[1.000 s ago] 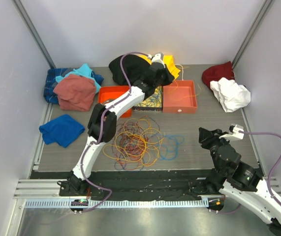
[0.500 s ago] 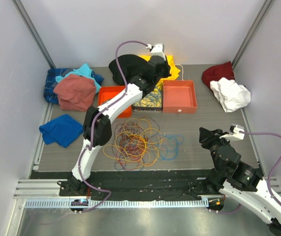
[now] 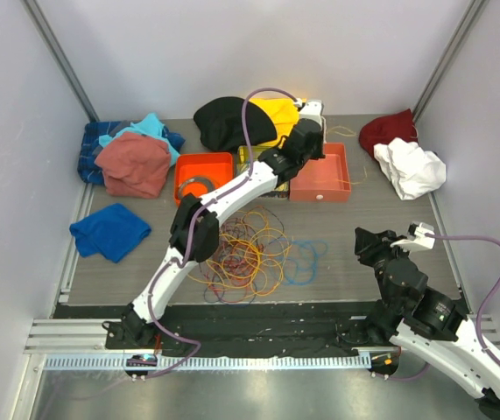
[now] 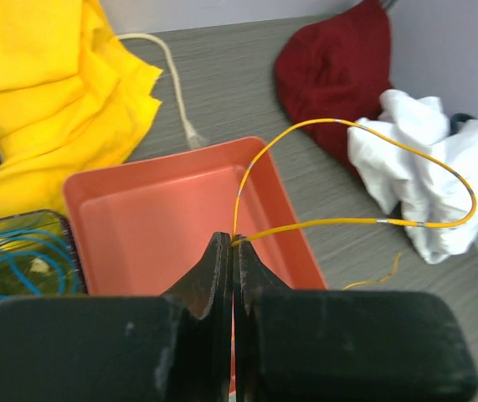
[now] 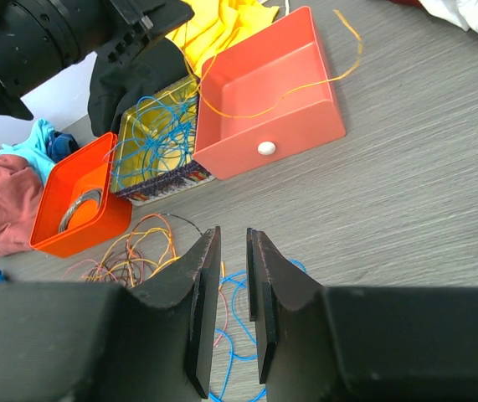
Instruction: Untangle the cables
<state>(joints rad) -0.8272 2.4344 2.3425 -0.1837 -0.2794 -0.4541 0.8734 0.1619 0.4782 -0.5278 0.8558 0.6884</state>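
Note:
A tangle of orange, yellow, red and purple cables (image 3: 241, 254) lies on the table's middle, with a blue cable (image 3: 306, 261) at its right. My left gripper (image 3: 309, 149) hangs over the salmon tray (image 3: 320, 185) at the back. It is shut on a thin yellow cable (image 4: 364, 222) that loops right toward the white cloth (image 4: 423, 167); its tips (image 4: 233, 241) pinch the cable above the tray (image 4: 138, 226). My right gripper (image 3: 365, 241) is slightly open and empty, low at the right; it hovers to the right of the blue cable (image 5: 247, 335).
A tin (image 5: 159, 142) with blue cables stands left of the salmon tray (image 5: 272, 138). An orange bin (image 3: 201, 179) holds a grey coil. Black (image 3: 228, 118), yellow (image 3: 276, 114), dark red (image 3: 388, 129), white (image 3: 411, 166), pink (image 3: 134, 162) and blue (image 3: 109, 229) cloths lie around.
My left arm has moved slightly right at the salmon tray, drawing the yellow cable with it. The right arm has not moved.

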